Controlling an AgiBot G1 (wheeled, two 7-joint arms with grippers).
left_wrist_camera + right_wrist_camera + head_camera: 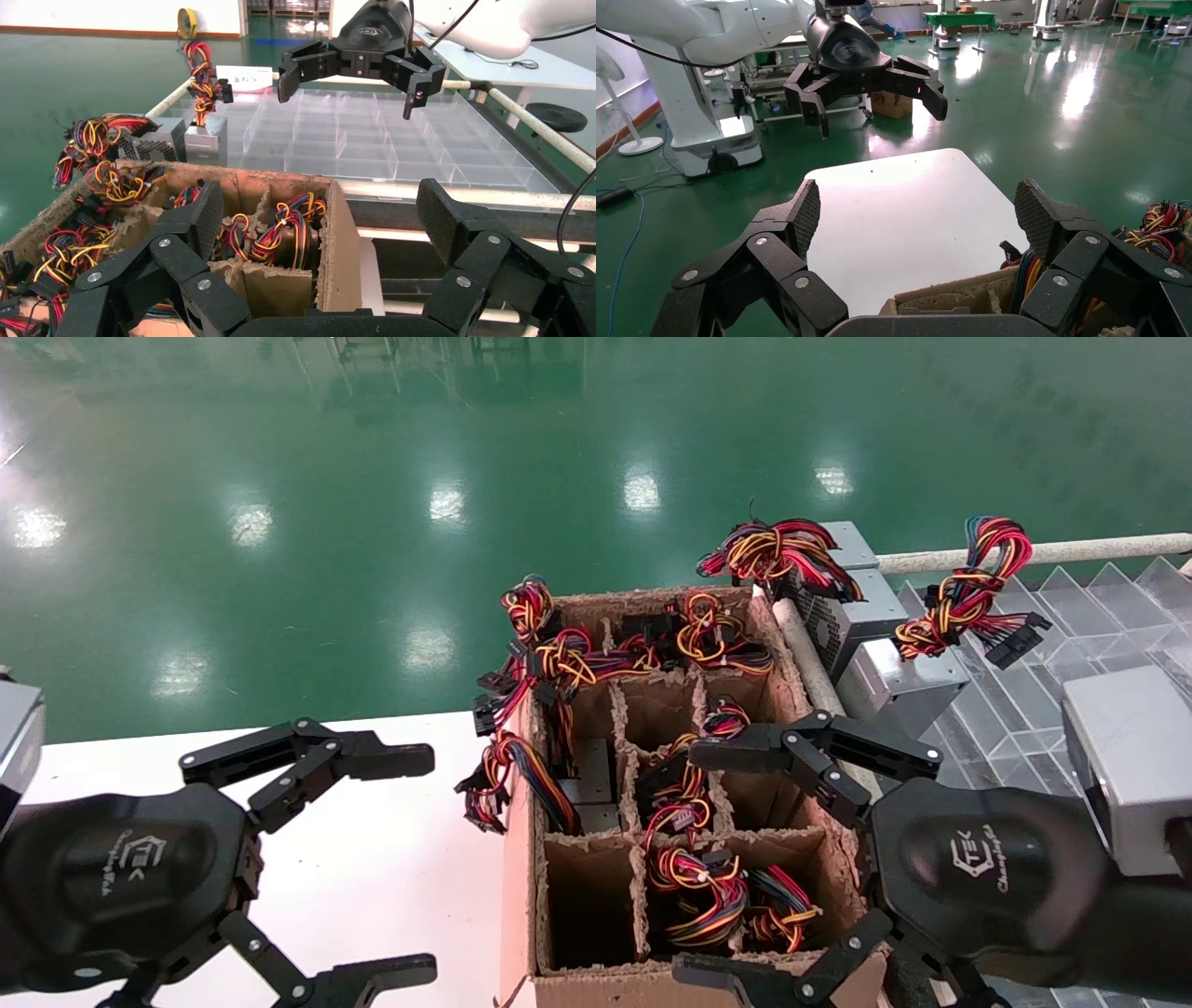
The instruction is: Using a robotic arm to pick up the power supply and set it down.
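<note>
From my station the scene was brightly and evenly lit from overhead, and rows of lamps glared back as white patches off the glossy green floor [391,477], strongest at the far left. The white table [391,859] was nearly washed out, while the cardboard box [521,896] cells stayed deep in shadow. Both grippers were soft and stretched at the near edge.

We're on a factory floor: glossy green epoxy floor [372,477] everywhere. Other workstations [961,17] and a white robot base [701,105] behind us.
</note>
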